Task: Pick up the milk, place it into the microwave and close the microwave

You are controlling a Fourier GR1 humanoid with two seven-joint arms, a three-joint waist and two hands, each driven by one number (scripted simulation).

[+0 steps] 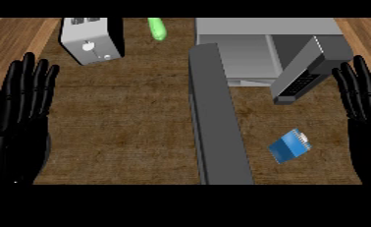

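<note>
Your milk lies tipped on the counter just right of the microwave's wide-open door, ready for loading, while your left hand and right hand rest open-fingered at either edge, holding nothing.

Rough, matt brown counter between wood-grain strips; smooth grey metal-looking microwave and toaster; glossy green cucumber

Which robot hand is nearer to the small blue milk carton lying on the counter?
The right robot hand. It is open at the view's right edge, just up and right of the small blue milk carton. The left robot hand is open at the far left edge.
</note>
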